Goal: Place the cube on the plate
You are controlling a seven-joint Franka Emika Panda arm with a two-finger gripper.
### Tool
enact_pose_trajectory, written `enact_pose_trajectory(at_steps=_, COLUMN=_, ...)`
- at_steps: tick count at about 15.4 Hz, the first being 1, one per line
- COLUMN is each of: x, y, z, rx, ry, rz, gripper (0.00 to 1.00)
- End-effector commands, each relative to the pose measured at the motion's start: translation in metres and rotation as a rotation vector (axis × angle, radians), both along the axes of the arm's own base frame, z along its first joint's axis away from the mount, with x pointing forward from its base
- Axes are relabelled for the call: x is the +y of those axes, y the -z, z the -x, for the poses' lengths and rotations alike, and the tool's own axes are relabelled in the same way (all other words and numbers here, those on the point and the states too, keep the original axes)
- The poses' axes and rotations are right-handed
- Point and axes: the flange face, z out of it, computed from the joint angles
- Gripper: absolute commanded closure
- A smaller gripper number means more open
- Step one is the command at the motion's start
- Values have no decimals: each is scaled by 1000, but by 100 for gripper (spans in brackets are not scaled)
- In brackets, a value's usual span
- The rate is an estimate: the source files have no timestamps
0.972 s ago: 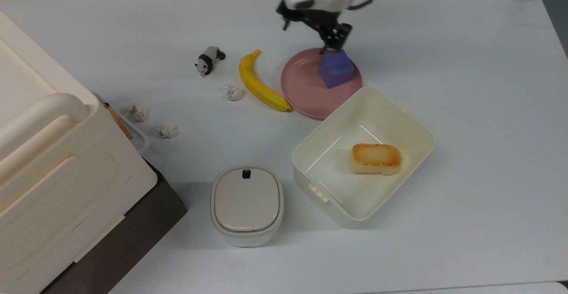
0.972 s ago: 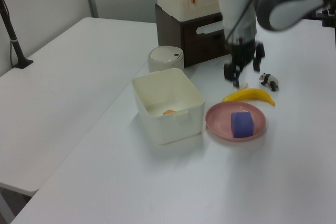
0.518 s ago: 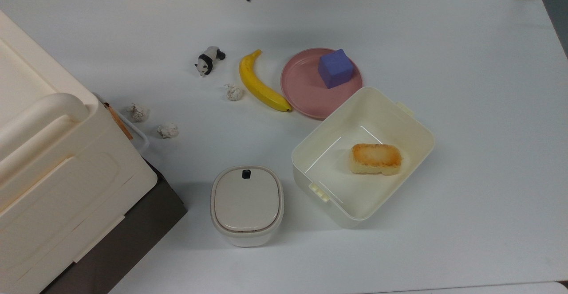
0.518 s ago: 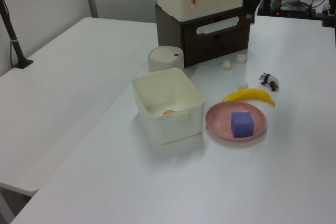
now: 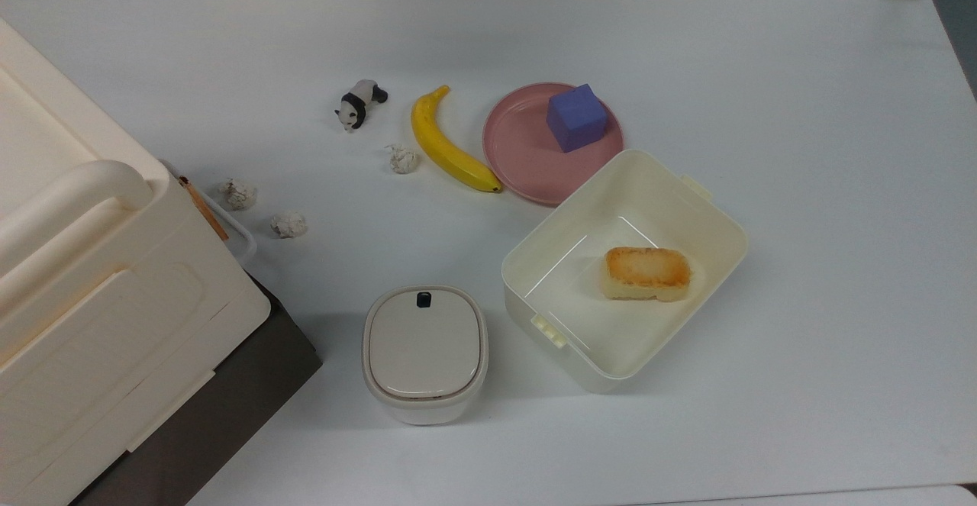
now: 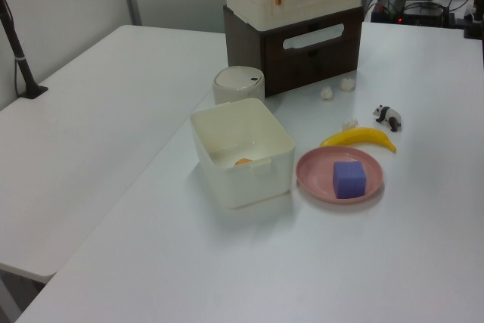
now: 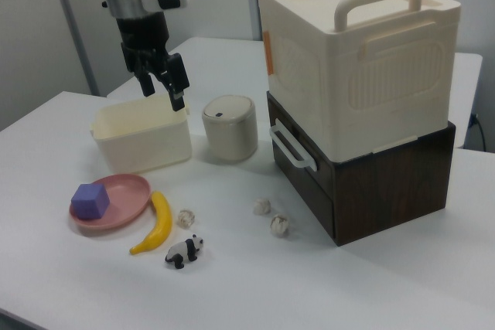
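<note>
The blue-purple cube point(image 5: 577, 117) rests on the pink plate point(image 5: 519, 151), near the plate's rim at the top view's upper right. It shows again in the left view as the cube point(image 6: 349, 178) on the plate point(image 6: 316, 173), and in the right view as the cube point(image 7: 90, 200) on the plate point(image 7: 128, 195). My gripper point(image 7: 162, 90) hangs high above the table in the right view, well away from the cube. Its fingers are open and hold nothing.
A banana point(image 5: 446, 142) lies just left of the plate, with a toy panda point(image 5: 359, 103) and crumpled paper balls point(image 5: 402, 159) beyond. A cream open box point(image 5: 687, 208) holding bread point(image 5: 647, 272) touches the plate's lower edge. A lidded pot point(image 5: 424, 349) and a big storage case point(image 5: 91, 277) stand left.
The gripper rose from just above the cube and left the top view. The cube stays on the plate, unmoved.
</note>
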Motion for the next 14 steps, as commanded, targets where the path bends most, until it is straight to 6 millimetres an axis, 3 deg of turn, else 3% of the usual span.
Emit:
enact_pose_trajectory(at_steps=1, x=11, y=-6, z=-10, rx=-4, ry=22, rz=-17, gripper=0)
enact_pose_trajectory(at_steps=4, x=34, y=-5, z=-19, rx=-4, ry=114, rz=-17, gripper=0)
enact_pose_trajectory(at_steps=14, x=28, y=-12, z=-12, rx=2, ry=-85, rz=-32, gripper=0)
